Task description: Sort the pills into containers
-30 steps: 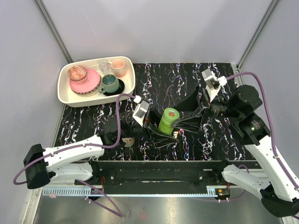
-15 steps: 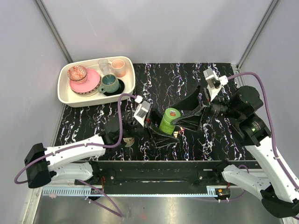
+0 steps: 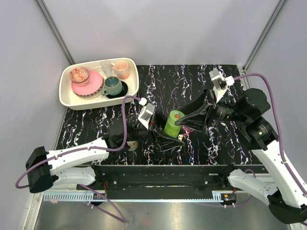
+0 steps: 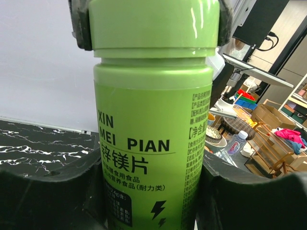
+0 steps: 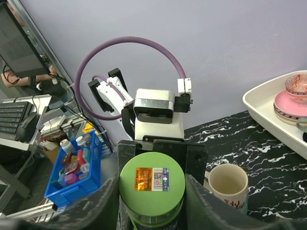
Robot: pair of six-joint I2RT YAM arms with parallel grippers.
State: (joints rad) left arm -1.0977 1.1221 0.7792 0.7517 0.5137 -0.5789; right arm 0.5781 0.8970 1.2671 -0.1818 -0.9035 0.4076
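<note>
A lime-green bottle (image 3: 172, 122) is held tilted in the air above mid-table, its printed side (image 4: 152, 143) filling the left wrist view. My left gripper (image 3: 168, 134) is shut on its lower body, one finger (image 4: 43, 191) on each side. From the right, my right gripper (image 3: 182, 123) reaches in. Its fingers (image 5: 98, 206) press both sides of the darker green cap (image 5: 152, 189), seen from above with a foil sticker. No pills are in view. A sliver of magenta (image 3: 184, 136) shows by the bottle's foot; I cannot tell what it is.
A beige mug (image 5: 229, 184) stands on the table, under the left arm (image 3: 130, 143). A white tray (image 3: 63, 91) with pink and teal dishes and cups sits at the back left. The black marbled tabletop (image 3: 163, 84) stretches behind the grippers.
My right gripper has stayed at the bottle's cap and its jaws have narrowed around it. The left gripper and the bottle have stayed put.
</note>
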